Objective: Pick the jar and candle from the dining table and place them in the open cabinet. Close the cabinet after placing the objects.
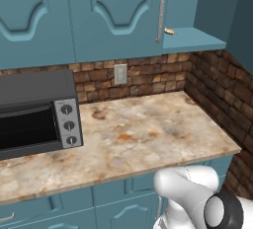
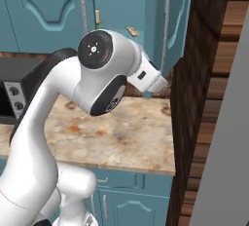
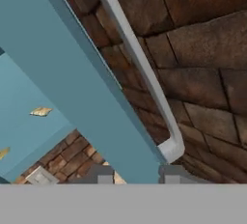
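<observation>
Gripper (image 3: 138, 175): we see its two dark tips flanking the bottom edge of the open cabinet door (image 3: 72, 73). We cannot tell whether they press on it.
Handle (image 3: 140, 68): a silver bar on the door, just beyond the tips.
Candle (image 1: 169, 31): on the cabinet (image 1: 118, 16) shelf, above and behind the gripper.
Toaster oven (image 1: 34, 114): on the counter (image 1: 148, 134), well away from the gripper.
</observation>
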{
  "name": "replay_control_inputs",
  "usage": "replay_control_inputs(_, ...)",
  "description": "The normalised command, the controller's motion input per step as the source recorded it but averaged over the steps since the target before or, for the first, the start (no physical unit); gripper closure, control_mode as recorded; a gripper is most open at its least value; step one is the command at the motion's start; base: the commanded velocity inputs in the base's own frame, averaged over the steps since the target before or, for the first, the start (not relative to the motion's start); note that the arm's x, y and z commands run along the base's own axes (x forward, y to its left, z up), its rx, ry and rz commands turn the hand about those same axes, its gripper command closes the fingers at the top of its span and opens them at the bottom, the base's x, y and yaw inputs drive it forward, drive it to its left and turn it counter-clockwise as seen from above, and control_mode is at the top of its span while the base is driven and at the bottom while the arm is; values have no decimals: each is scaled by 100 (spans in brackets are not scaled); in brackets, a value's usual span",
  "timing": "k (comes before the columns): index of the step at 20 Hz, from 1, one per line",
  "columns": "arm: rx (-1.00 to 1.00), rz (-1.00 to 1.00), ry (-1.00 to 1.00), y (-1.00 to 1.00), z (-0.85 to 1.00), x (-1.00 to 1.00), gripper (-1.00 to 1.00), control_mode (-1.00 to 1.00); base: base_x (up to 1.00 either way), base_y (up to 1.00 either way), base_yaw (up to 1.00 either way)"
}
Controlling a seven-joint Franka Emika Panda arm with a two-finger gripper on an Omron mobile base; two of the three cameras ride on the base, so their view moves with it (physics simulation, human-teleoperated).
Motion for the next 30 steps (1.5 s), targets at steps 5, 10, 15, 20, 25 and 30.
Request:
replay_control_inputs(5,0,0,-8,59,0,19,100,-100,0,0,0)
replay_control_inputs(10,0,0,-8,63,0,21,100,-100,0,0,0)
replay_control_inputs(15,0,0,-6,49,4,14,-100,-100,0,0,0)
replay_control_inputs(20,0,-6,-9,-15,14,-58,-100,-100,0,0,0)
replay_control_inputs(25,17,-6,0,-59,31,-25,-100,-100,0,0,0)
replay_control_inputs(30,14,2,3,-67,15,19,-100,-100,0,0,0)
